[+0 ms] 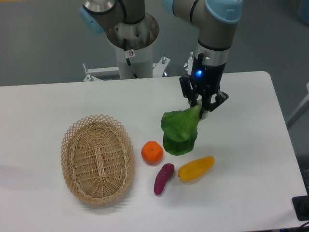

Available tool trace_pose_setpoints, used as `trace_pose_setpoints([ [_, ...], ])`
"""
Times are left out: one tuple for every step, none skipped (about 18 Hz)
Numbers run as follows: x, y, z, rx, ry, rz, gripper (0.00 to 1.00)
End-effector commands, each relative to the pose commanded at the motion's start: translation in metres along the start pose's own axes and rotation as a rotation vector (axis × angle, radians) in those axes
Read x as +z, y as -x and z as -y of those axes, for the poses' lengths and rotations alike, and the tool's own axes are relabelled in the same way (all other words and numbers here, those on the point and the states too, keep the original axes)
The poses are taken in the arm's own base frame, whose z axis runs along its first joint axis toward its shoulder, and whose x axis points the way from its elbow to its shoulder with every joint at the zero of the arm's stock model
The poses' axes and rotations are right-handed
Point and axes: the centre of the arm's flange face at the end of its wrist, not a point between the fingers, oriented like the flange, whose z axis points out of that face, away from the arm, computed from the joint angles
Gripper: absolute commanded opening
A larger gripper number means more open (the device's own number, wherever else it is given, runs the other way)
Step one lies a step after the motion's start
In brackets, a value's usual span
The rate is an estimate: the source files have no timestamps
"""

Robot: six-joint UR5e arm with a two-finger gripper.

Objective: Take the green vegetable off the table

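Overhead, wrist vertical, claw (201, 107) clamped on the green vegetable's (180, 133) stalk, leaves dangling above the table (251, 159).

Gripper (202, 107): over the back right part of the large white smooth table (251, 145), closed on the stalk end of the green leafy vegetable (180, 133).
Green leafy vegetable: hangs below and left of the gripper.
Round orange fruit (152, 152): in front, to the left.
Small purple eggplant-like vegetable (163, 179): in front, left.
Long yellow vegetable (195, 168): straight in front.
Oval woven wicker basket (97, 158): far left.
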Motion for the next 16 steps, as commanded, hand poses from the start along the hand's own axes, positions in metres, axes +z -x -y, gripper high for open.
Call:
trace_pose_setpoints([
  [0.0000,0.0000,0.0000,0.000,0.000,0.000,0.37],
  [-0.0006,0.0001,0.0012,0.001,-0.002,0.002,0.37],
  [0.0001,0.0004,0.0012,-0.013,-0.004,0.002,0.37],
  [-0.0022,0.0006,0.0054,-0.020,-0.007,0.009,0.37],
  [-0.0033,0.0020,0.0076,-0.021,-0.006,0.011,0.37],
  [-0.0032,0.0017,0.0084,-0.021,-0.007,0.010,0.37],
  [-0.0032,0.0016,0.0084,-0.021,-0.007,0.010,0.37],
  [-0.0032,0.0016,0.0084,-0.021,-0.007,0.010,0.37],
  [-0.0023,0.0019,0.0082,-0.022,-0.006,0.009,0.37],
  [-0.0023,0.0019,0.0082,-0.022,-0.006,0.009,0.37],
  [-0.0038,0.0020,0.0087,-0.021,-0.007,0.012,0.37],
  [-0.0032,0.0027,0.0077,-0.023,-0.006,0.011,0.37],
  [-0.0034,0.0020,0.0077,-0.023,-0.006,0.011,0.37],
  [-0.0032,0.0027,0.0077,-0.023,-0.006,0.011,0.37],
  [-0.0032,0.0027,0.0077,-0.023,-0.006,0.011,0.37],
  [-0.0030,0.0023,0.0085,-0.021,-0.007,0.010,0.37],
])
